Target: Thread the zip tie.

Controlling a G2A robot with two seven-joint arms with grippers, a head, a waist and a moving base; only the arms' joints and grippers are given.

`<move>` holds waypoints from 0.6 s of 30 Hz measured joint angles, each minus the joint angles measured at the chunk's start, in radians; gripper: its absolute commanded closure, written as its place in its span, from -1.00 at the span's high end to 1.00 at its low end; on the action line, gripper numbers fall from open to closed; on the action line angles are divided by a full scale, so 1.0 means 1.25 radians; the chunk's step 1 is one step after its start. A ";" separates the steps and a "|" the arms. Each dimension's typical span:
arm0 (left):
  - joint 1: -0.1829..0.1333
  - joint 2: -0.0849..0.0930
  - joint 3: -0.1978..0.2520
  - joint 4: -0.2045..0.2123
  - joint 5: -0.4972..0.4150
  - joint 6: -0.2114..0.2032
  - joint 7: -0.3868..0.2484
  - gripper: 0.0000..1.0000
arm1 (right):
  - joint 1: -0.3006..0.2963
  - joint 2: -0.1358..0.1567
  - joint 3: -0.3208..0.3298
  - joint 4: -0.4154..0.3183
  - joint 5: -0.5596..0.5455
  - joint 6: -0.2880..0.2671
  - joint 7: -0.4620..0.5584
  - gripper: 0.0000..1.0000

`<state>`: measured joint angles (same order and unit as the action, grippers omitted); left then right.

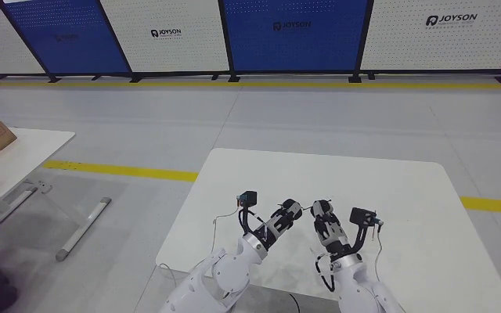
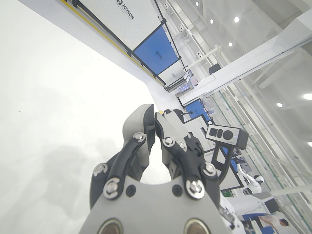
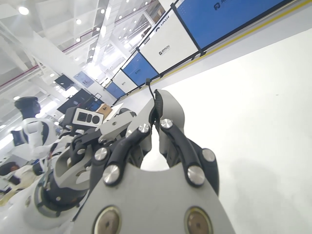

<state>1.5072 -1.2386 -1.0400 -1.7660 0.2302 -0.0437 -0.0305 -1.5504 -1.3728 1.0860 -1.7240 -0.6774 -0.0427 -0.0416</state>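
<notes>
1. Zip tie point(image 3: 150, 89): a thin black plastic strip with a small square head at its free end. The right wrist view shows it rising out of the fingertips of the right end effector point(image 3: 155, 102), held in the air over the white tabletop point(image 3: 243, 93).
2. Right end effector: pinched tight on the strip, its ribbed black pads pressed together inside smooth, curved grey shells.
3. Left end effector point(image 2: 155, 121): the left wrist view shows its ribbed pads meeting with no gap. Whether anything sits between them cannot be told.
4. Both end effectors have black link bars joined by round silver bolts on a flat grey base plate.
5. Top view: the left end effector point(image 1: 290, 208) and the right end effector point(image 1: 320, 210) sit side by side, near each other, over the near part of the tabletop point(image 1: 376, 176). The tabletop is a plain matt white slab with rounded corners.
</notes>
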 measured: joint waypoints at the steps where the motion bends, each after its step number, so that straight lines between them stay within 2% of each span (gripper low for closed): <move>1: 0.000 0.000 0.000 0.000 0.000 0.000 0.000 -1.00 | 0.000 0.000 0.002 0.000 0.001 0.000 0.001 -1.00; 6: 0.001 -0.001 0.001 -0.004 -0.032 -0.022 -0.015 -1.00 | 0.001 0.000 0.005 0.001 0.004 0.004 0.001 -1.00; 9: 0.003 0.000 -0.004 -0.007 -0.052 -0.035 -0.028 -1.00 | 0.003 -0.001 0.005 0.002 0.024 -0.010 0.017 -1.00; 15: 0.003 0.001 -0.011 -0.005 -0.035 -0.022 -0.018 -1.00 | 0.001 0.001 0.020 0.005 0.038 -0.018 0.014 -1.00; 18: 0.001 0.000 -0.013 -0.002 -0.031 -0.016 -0.011 -1.00 | 0.001 0.000 0.023 0.006 0.036 -0.010 0.007 -0.54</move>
<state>1.5080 -1.2382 -1.0556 -1.7681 0.1908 -0.0636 -0.0447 -1.5493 -1.3726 1.1149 -1.7168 -0.6321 -0.0551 -0.0330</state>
